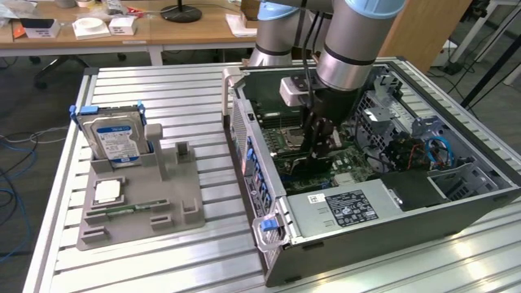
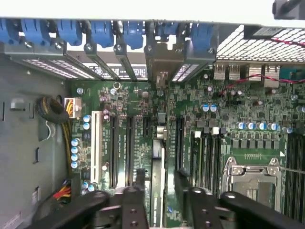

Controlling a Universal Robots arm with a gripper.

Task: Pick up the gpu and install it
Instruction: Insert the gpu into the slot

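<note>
Slatted table [image 1: 163, 256], one gpu [image 2: 158, 162], one claw [image 2: 159, 191]

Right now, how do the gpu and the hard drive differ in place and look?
The gpu sits inside the computer case, under the tool; the hard drive sits outside, in the grey holder. The hard drive shows a blue-labelled silver face; the gpu shows its thin edge. Both stand on edge.
</note>
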